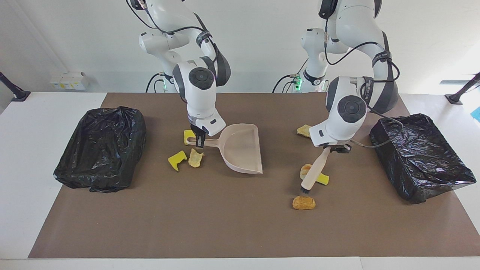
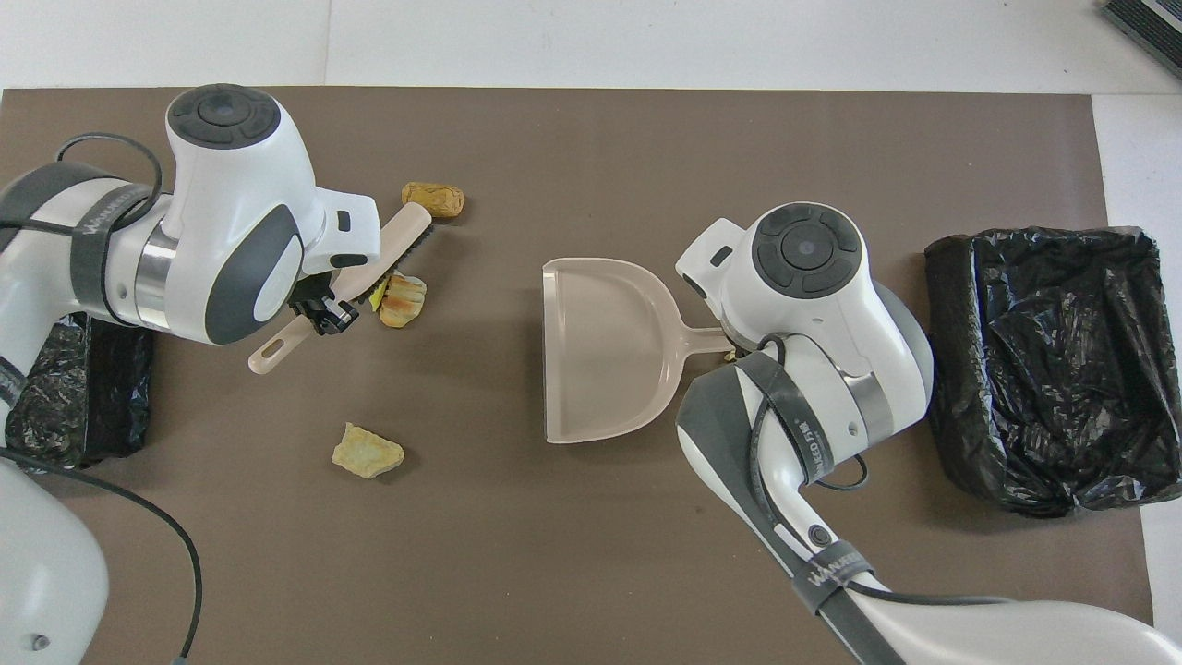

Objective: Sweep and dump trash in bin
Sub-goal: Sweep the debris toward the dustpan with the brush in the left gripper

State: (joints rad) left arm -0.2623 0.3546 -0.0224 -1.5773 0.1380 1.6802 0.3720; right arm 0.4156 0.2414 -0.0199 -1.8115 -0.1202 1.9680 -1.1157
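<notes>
My right gripper (image 1: 198,141) is shut on the handle of the beige dustpan (image 1: 242,148) (image 2: 600,360), whose mouth faces the left arm's end. My left gripper (image 1: 332,149) (image 2: 323,312) is shut on the beige brush (image 1: 314,171) (image 2: 392,249), which tilts bristles-down. An orange-brown scrap of trash (image 1: 303,203) (image 2: 433,198) lies just off the bristles. A tan scrap (image 1: 305,169) (image 2: 403,300) and a yellow one (image 1: 323,180) lie by the brush. Another tan scrap (image 1: 303,130) (image 2: 367,452) lies nearer the robots. Yellow scraps (image 1: 188,135) (image 1: 177,159) and a tan one (image 1: 195,158) lie beside the dustpan handle.
A black-bagged bin (image 1: 101,148) (image 2: 1043,369) stands at the right arm's end of the brown mat (image 1: 225,225). A second bagged bin (image 1: 420,155) (image 2: 74,388) stands at the left arm's end.
</notes>
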